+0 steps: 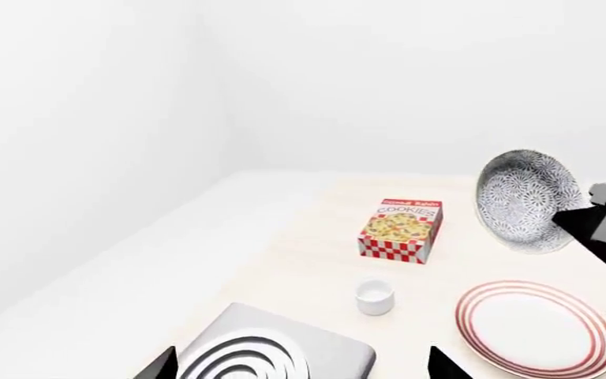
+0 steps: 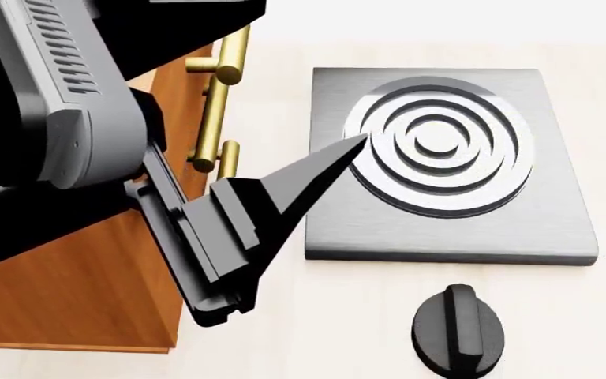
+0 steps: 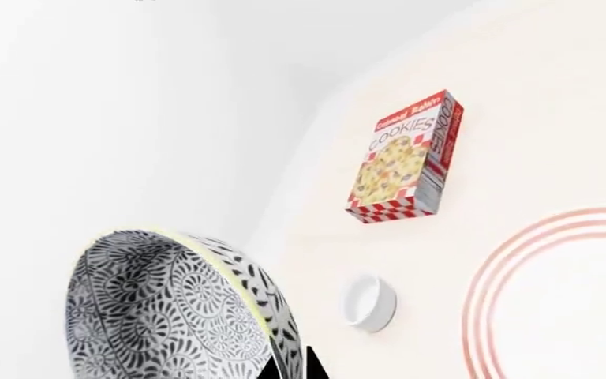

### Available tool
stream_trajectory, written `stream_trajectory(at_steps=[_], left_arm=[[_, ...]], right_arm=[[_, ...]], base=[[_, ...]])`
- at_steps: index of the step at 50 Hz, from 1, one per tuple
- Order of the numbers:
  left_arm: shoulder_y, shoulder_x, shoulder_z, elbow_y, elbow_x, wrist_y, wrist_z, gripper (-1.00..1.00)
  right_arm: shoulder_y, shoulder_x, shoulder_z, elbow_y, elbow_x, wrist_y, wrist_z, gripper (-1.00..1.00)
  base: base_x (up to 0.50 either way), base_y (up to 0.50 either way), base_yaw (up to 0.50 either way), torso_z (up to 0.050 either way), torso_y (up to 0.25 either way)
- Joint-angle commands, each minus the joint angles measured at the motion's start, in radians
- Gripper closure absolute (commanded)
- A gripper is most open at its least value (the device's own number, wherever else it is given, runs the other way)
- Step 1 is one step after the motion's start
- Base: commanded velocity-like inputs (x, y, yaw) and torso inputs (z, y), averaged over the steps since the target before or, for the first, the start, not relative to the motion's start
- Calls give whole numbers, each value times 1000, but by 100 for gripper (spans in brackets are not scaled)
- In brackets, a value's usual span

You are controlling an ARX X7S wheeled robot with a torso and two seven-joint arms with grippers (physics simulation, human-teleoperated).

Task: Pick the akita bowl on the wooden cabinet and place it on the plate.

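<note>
The akita bowl [image 1: 524,197] hangs in the air, tipped on its side, its grey-blue patterned inside showing. My right gripper [image 1: 603,225] is shut on its rim. In the right wrist view the bowl [image 3: 166,316] fills the lower left, and the right gripper [image 3: 293,369] pinches its wall between two black fingertips. The plate [image 1: 535,328], white with red rings, lies on the pale counter just below and in front of the bowl; its edge [image 3: 577,300] shows too. My left gripper [image 1: 297,367] is open and holds nothing. The wooden cabinet [image 2: 72,292] stands at the left behind my left arm.
A cookies box [image 1: 401,230] and a small white cup [image 1: 374,298] sit on the counter beside the plate. A grey burner plate [image 2: 440,150] with rings lies under my left gripper, and a black knob [image 2: 458,328] in front of it. Brass handles [image 2: 224,103] stick out from the cabinet.
</note>
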Motion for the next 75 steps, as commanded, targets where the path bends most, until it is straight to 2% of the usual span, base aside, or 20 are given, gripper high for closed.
stream_trajectory(at_steps=[1,25,35,44,53,66,75], left_arm=[[7,-8,5,1,-2,11,-3,-100],[17,-20,17,-3,2,37,3,-100],[33,-26,28,-6,15,53,13,-100],[46,-34,32,-3,19,66,16,-100],[54,-40,37,-7,27,78,21,-100],[55,-45,40,-9,22,86,18,-100],[59,-49,45,-12,27,96,23,-100]], right_arm=[[-12,-58,48,-1,87,-51,-41,100],[131,-73,-34,154,308,-20,-127,100],[143,-72,4,159,344,-29,-133,100],[175,-122,9,225,344,-85,-57,100],[189,-143,9,265,399,-84,-47,100],[222,-115,-4,276,405,-59,-37,100],[307,-79,-62,332,393,-29,-12,100]], base=[[0,0,0,10,0],[0,0,0,0,0],[0,0,0,0,0],[0,0,0,0,0],[0,0,0,0,1],[0,0,0,1,0],[0,0,0,0,0]])
